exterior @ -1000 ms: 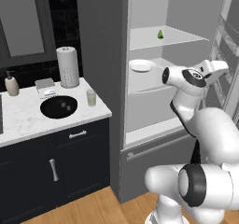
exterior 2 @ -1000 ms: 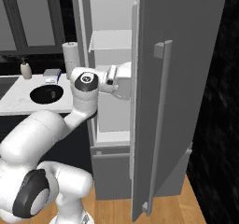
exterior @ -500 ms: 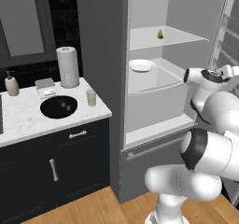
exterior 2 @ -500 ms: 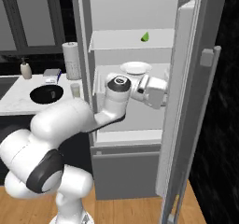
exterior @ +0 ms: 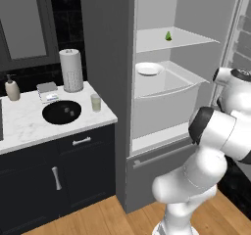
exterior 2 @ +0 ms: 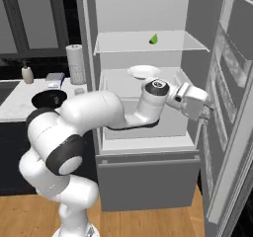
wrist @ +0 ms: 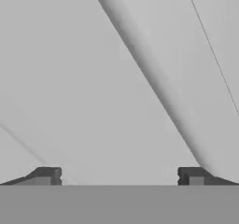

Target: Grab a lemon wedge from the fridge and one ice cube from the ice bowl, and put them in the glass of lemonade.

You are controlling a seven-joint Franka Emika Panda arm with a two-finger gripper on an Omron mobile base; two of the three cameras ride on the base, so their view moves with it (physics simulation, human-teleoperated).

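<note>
The grey fridge [exterior: 104, 58] [exterior 2: 148, 179] stands open. On its upper shelf lies the small yellow-green lemon wedge [exterior: 168, 35] [exterior 2: 153, 38]. My gripper [exterior 2: 209, 111] [wrist: 117, 176] is at the right side of the fridge, close against the inner face of the open door [exterior 2: 232, 107], well below and to the right of the wedge. Its fingertips [wrist: 44, 175] stand wide apart and open, with nothing between them. On the marble counter to the left sit the black ice bowl [exterior: 62, 111] [exterior 2: 49, 98] and the glass of lemonade [exterior: 95, 102].
A white plate [exterior: 149, 69] [exterior 2: 143, 71] rests on the pale drawer under the shelf. A paper-towel roll [exterior: 71, 70] [exterior 2: 75, 64] and a soap bottle [exterior: 12, 88] [exterior 2: 27, 74] stand at the back of the counter. Dark navy cabinets [exterior: 59, 175] sit below it.
The fridge door has swung from nearly edge-on to wide open on the right. My arm has swept right with it, and the shelf with the wedge now shows in the right base view.
</note>
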